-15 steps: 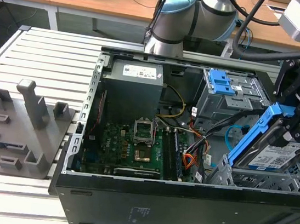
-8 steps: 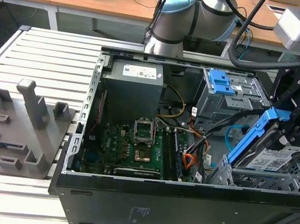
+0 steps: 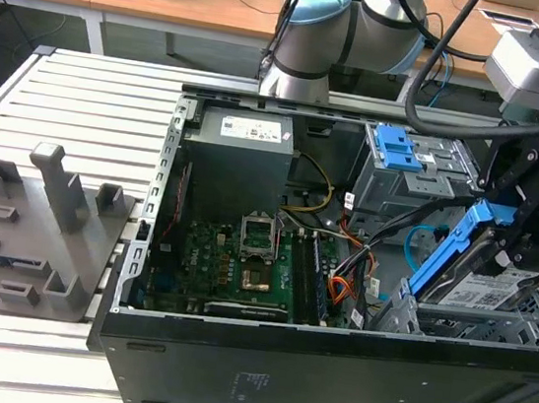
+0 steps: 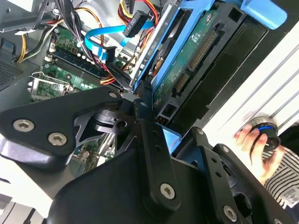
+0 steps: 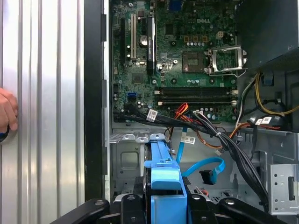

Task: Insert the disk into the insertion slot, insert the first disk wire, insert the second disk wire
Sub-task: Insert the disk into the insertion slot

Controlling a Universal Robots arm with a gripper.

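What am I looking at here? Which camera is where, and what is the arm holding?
It is one robot arm working over an open computer case that lies on a slatted metal table. The exterior view comes from a camera off the arm; both wrist views ride near the gripper and look into the case. The gripper is shut on the disk, a hard drive in a blue frame, held tilted at the low grey insertion slot. Inside lies the green motherboard. A grey fixture sits at the exterior view's left. A person's hand shows in both wrist views.
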